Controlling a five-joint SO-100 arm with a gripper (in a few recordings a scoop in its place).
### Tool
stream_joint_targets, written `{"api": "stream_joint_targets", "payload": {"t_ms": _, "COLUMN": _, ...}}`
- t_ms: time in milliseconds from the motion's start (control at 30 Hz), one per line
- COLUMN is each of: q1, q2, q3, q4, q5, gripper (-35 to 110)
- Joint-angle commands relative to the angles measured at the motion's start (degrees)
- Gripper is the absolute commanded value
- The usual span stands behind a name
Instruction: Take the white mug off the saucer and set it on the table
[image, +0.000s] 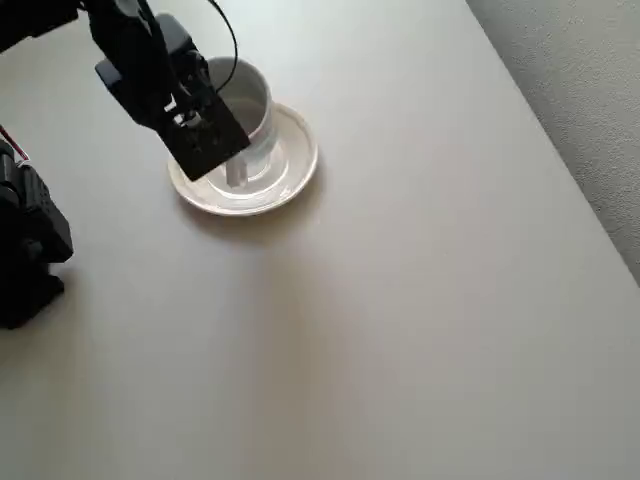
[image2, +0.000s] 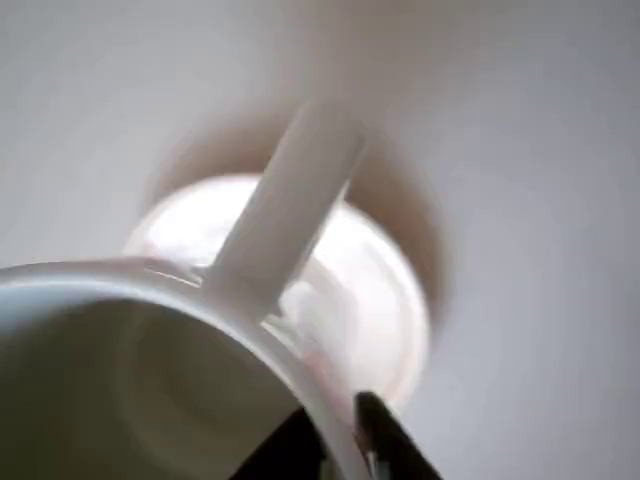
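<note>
The white mug is over the far part of the saucer, off the saucer's centre. Its handle points toward the picture's bottom. My black gripper comes in from the upper left and sits on the rim beside the handle. In the wrist view the mug's rim fills the lower left and the handle runs out over the saucer. The gripper has one black finger inside the wall and one outside, shut on it. Whether the mug's base touches the saucer I cannot tell.
The beige table spreads wide and bare to the right of and below the saucer. Its straight edge runs diagonally at the right, with textured grey floor past it. The arm's black base stands at the left edge.
</note>
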Motion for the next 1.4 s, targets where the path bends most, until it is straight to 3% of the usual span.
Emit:
{"api": "stream_joint_targets", "payload": {"t_ms": 0, "q1": 15.82, "q2": 4.48, "q3": -2.99, "q4": -2.11, "q5": -15.12, "gripper": -2}}
{"api": "stream_joint_targets", "payload": {"t_ms": 300, "q1": 32.08, "q2": -2.72, "q3": 2.02, "q4": -12.13, "q5": -30.85, "gripper": -2}}
{"api": "stream_joint_targets", "payload": {"t_ms": 633, "q1": 33.66, "q2": -2.72, "q3": 17.14, "q4": -21.88, "q5": -35.07, "gripper": -2}}
{"api": "stream_joint_targets", "payload": {"t_ms": 800, "q1": 32.61, "q2": -2.72, "q3": 22.41, "q4": -25.4, "q5": -34.98, "gripper": -2}}
{"api": "stream_joint_targets", "payload": {"t_ms": 900, "q1": 31.82, "q2": -3.52, "q3": 23.99, "q4": -25.66, "q5": -34.98, "gripper": 16}}
{"api": "stream_joint_targets", "payload": {"t_ms": 1033, "q1": 31.11, "q2": -3.69, "q3": 24.26, "q4": -25.49, "q5": -34.1, "gripper": 27}}
{"api": "stream_joint_targets", "payload": {"t_ms": 1367, "q1": 26.63, "q2": 24.26, "q3": 20.21, "q4": -20.92, "q5": -16.96, "gripper": 28}}
